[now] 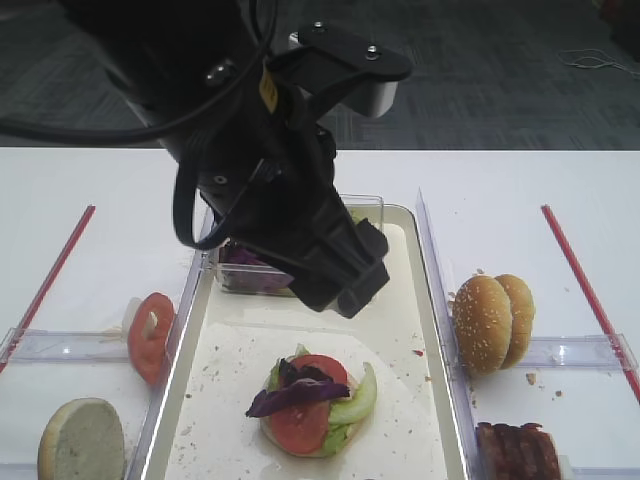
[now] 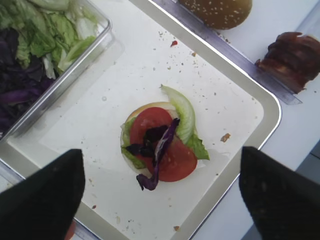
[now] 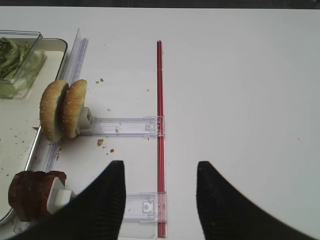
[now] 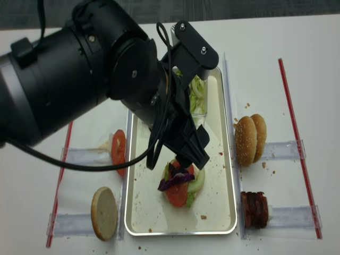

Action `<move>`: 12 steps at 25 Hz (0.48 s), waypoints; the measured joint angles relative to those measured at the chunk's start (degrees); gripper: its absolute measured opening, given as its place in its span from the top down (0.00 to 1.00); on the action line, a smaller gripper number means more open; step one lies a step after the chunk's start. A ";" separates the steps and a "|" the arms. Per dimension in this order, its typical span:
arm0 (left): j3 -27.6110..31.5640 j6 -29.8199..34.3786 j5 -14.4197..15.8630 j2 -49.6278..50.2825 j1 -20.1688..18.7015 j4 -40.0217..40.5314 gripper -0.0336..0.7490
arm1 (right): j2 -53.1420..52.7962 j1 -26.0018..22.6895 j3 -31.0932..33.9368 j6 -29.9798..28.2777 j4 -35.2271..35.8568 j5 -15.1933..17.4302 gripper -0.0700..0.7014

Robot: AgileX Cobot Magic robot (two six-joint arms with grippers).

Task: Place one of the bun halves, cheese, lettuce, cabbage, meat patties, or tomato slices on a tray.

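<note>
On the cream tray [image 1: 400, 300] lies a stack: a pale bun half, lettuce [image 2: 184, 112], two tomato slices [image 2: 172, 157] and a purple cabbage strip [image 2: 162, 150] on top. My left gripper [image 2: 160, 152] hangs open above that stack, apart from it, with nothing between its fingers [image 2: 42, 197]. It also shows as a black gripper [image 1: 345, 285] over the tray's middle. My right gripper [image 3: 160, 165] stands open over bare table beside a red strip [image 3: 159, 100]. Sesame bun halves [image 1: 492, 322] and meat patties [image 1: 515, 450] stand in racks right of the tray. No cheese is in view.
A clear box [image 1: 250, 272] of lettuce and purple cabbage sits at the tray's far end, partly under the left arm. Tomato slices [image 1: 150, 335] and a cut bun half [image 1: 82, 440] stand in clear racks left of the tray. Red strips [image 1: 585, 290] mark both sides.
</note>
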 joint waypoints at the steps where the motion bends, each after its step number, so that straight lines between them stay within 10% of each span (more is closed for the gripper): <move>1: 0.00 -0.68 0.43 0.00 0.00 0.55 0.18 | 0.00 0.00 0.00 0.00 0.00 0.00 0.42; 12: 0.00 -5.53 0.63 0.00 8.89 5.10 0.18 | 0.00 0.00 0.00 0.00 0.00 0.11 0.42</move>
